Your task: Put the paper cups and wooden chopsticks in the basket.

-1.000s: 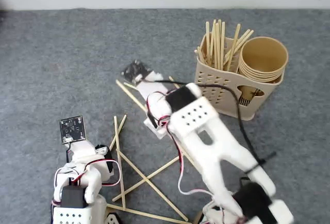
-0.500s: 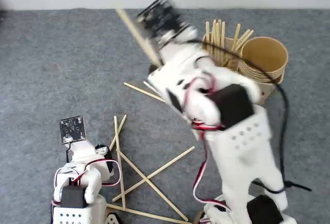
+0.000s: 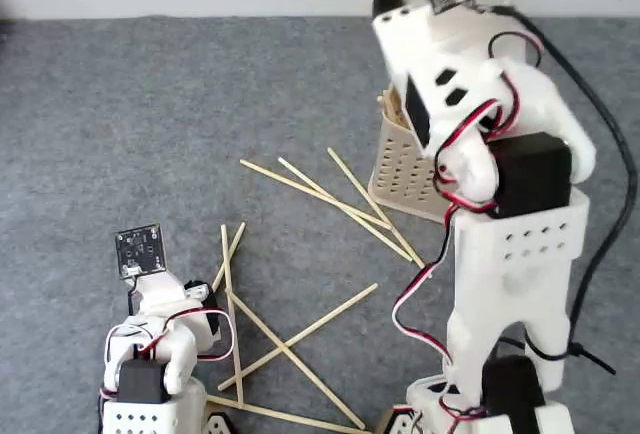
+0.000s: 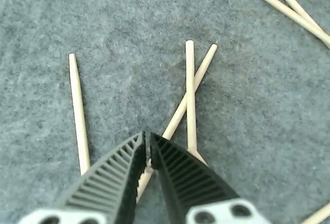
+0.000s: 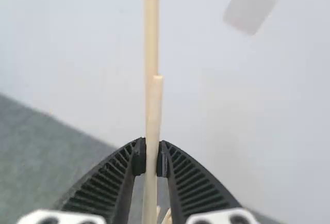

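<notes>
right gripper [image 5: 150,154] pinches chopsticks [image 5: 151,53] high over the basket [image 3: 400,169]; left gripper [image 4: 148,136] pressed together; several loose sticks [image 3: 300,339] still lie nearer on the mat.

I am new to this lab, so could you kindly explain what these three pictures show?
These are two small robot arms on a grey carpeted table. The high view looks down on both: the left arm sits low, the right arm is raised above the beige basket. The other two pictures come from cameras on each wrist. The left end effector is shut just above loose wooden chopsticks. The right end effector is shut on two chopsticks.
</notes>
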Available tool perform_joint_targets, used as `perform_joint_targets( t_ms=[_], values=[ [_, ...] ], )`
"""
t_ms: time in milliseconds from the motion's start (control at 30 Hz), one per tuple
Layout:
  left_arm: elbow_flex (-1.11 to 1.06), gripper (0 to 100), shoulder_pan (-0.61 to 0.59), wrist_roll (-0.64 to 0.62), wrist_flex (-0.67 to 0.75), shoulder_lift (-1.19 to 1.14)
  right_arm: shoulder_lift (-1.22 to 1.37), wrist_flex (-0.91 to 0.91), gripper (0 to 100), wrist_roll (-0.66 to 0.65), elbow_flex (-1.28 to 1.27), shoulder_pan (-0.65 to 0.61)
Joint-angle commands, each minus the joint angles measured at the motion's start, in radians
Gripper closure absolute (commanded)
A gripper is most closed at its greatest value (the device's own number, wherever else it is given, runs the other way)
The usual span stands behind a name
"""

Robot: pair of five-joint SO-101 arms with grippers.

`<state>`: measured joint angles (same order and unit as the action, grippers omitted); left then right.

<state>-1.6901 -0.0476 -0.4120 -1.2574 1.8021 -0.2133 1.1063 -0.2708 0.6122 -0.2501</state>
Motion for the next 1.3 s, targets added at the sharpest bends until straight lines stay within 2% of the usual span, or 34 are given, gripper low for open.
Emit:
perform_joint_targets(
  t_ms=[0,133,300,600,733,867,1100,1267],
  values=[
    [0.008,99,0.002,0.005,-0.003,0.012,0.012,-0.096,99.1,-0.005,0.032,0.036],
    [0.008,99,0.002,0.005,-0.003,0.012,0.073,-0.127,99.1,0.006,0.028,0.073],
    [0.008,99,0.002,0.005,-0.003,0.012,0.142,-0.094,99.1,0.095,0.028,0.128],
    [0.008,99,0.002,0.005,-0.003,0.012,0.153,-0.024,99.1,0.110,0.018,0.127],
    [0.008,99,0.002,0.005,-0.003,0.012,0.113,-0.035,99.1,0.115,-0.083,0.127],
    [0.008,99,0.002,0.005,-0.003,0.012,-0.005,-0.171,99.1,0.129,-0.305,0.125],
    [0.008,99,0.002,0.005,-0.003,0.012,-0.236,-0.593,99.1,0.080,-0.856,0.127],
    [0.008,99,0.002,0.005,-0.003,0.012,-0.320,-0.651,99.1,0.083,-1.031,0.127]
  ],
)
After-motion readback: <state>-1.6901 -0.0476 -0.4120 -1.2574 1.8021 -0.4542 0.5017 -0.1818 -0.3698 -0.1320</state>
